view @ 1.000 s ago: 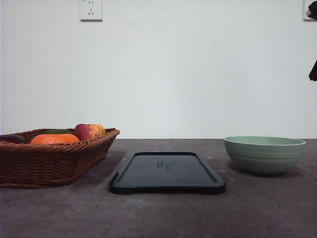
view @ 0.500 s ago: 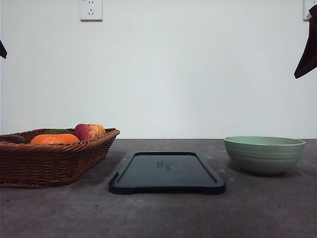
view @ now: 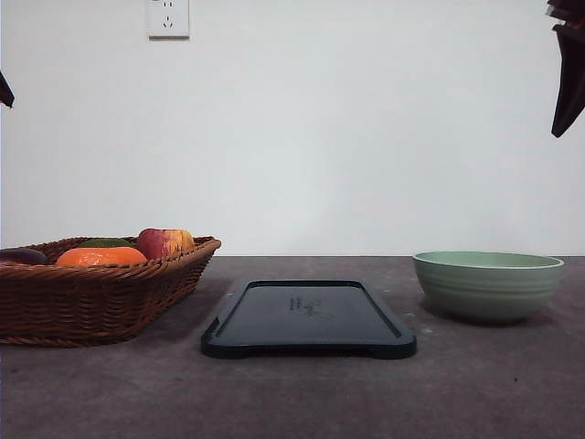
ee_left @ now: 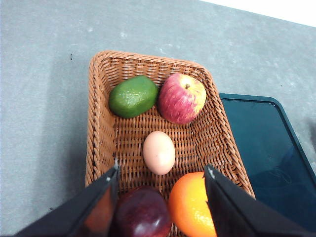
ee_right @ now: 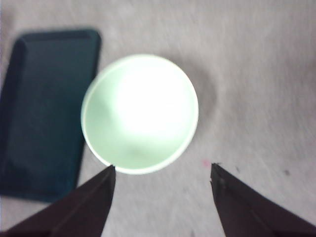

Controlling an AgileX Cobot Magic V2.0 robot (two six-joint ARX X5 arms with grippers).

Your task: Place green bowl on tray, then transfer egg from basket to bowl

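At upper right, the right tool (view: 568, 69) has shifted slightly upward.

So the right gripper (view: 569, 69) is what moved: a second ago just a dark sliver showed at the front view's right edge, half a second ago it hung lower as one dark shape, now it's up by the top corner. The left gripper (view: 5, 91) tip popped in at the left edge.

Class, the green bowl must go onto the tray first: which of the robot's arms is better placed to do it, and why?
Probably the right. The right gripper hangs open above the green bowl, which sits on the table beside the tray. The left gripper is over the basket.
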